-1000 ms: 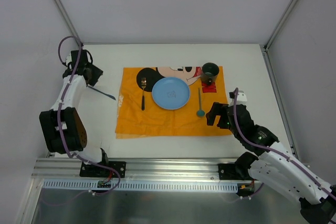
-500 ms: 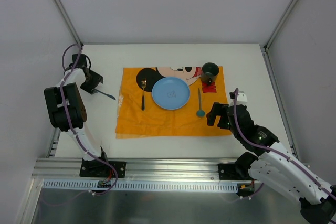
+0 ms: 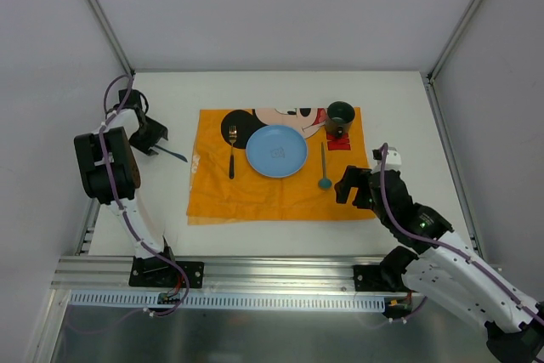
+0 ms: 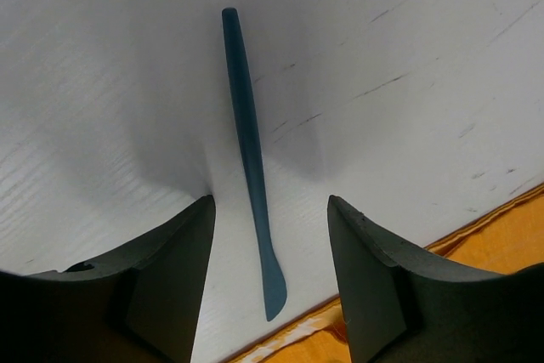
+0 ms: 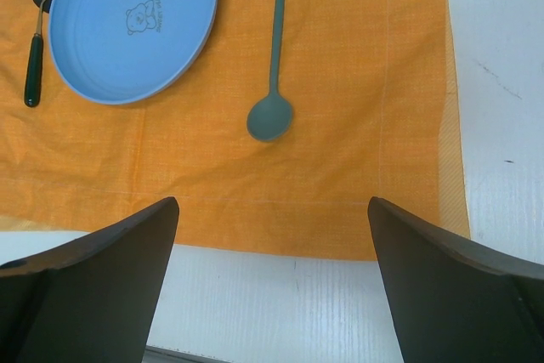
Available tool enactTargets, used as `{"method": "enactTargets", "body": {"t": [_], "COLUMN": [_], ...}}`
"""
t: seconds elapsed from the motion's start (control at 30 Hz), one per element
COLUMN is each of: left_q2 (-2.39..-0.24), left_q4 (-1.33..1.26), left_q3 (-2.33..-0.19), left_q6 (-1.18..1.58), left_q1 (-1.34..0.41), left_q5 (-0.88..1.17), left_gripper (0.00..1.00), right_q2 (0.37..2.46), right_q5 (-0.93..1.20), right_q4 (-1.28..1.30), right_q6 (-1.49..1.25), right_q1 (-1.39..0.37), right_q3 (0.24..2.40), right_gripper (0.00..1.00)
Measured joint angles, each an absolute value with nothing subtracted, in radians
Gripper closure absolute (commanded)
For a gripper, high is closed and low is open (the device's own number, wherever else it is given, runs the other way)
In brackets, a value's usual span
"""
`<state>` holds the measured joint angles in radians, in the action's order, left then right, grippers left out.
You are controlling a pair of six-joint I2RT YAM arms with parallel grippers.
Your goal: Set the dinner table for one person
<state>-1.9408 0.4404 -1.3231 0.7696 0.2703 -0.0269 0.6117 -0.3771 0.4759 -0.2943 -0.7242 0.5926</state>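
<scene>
The white dinner table (image 3: pixel 255 95) carries an orange cartoon placemat (image 3: pixel 255 193). On the mat lie a blue plate (image 3: pixel 276 150), a fork (image 3: pixel 231 152) to its left, a teal spoon (image 3: pixel 324 167) to its right and a dark green mug (image 3: pixel 340 116) at the far right corner. A slim blue knife (image 3: pixel 172 155) lies on the bare table left of the mat. My left gripper (image 3: pixel 153 138) is open and empty just above it. In the left wrist view the knife (image 4: pixel 251 159) lies between the fingers (image 4: pixel 170 278). My right gripper (image 3: pixel 353 186) is open and empty over the mat's near right edge.
Grey walls enclose the table on the left, far and right sides. An aluminium rail (image 3: pixel 255 282) runs along the near edge. The right wrist view shows the plate (image 5: pixel 132 27), the spoon (image 5: pixel 274 65), the fork (image 5: pixel 34 48) and bare table (image 5: pixel 297 295) below the mat.
The left arm's elbow has swung toward the far side and slightly right, and its gripper has shifted slightly closer to the knife. The knife and the right arm have not moved.
</scene>
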Motion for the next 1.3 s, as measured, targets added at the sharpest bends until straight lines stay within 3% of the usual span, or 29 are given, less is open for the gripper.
{"method": "enactTargets", "body": {"t": [0.3, 0.67, 1.0, 1.17, 1.3], "left_q2": [-2.011, -2.128, -2.214, -2.254, -2.282], "left_q4": [0.493, 0.646, 0.791, 0.857, 0.896], "left_q3": [-1.426, -1.605, -1.744, -1.811, -1.852], "left_q6": [0.765, 0.705, 0.617, 0.585, 0.570], "left_q1": [0.270, 0.280, 0.286, 0.285, 0.281], "left_q5": [-0.025, 0.030, 0.060, 0.063, 0.069], "left_gripper": [0.48, 0.73, 0.85, 1.00, 1.00], "right_q2": [0.582, 0.521, 0.451, 0.423, 0.398], "right_q5": [-0.379, -0.386, -0.398, -0.405, -0.407], "right_q4": [0.476, 0.477, 0.485, 0.492, 0.505], "right_q6": [-0.294, -0.295, -0.295, -0.294, -0.295], "right_q1": [-0.724, -0.724, -0.724, -0.724, -0.724], "right_q3": [0.593, 0.593, 0.593, 0.593, 0.593], "right_gripper": [0.00, 0.01, 0.01, 0.01, 0.01]}}
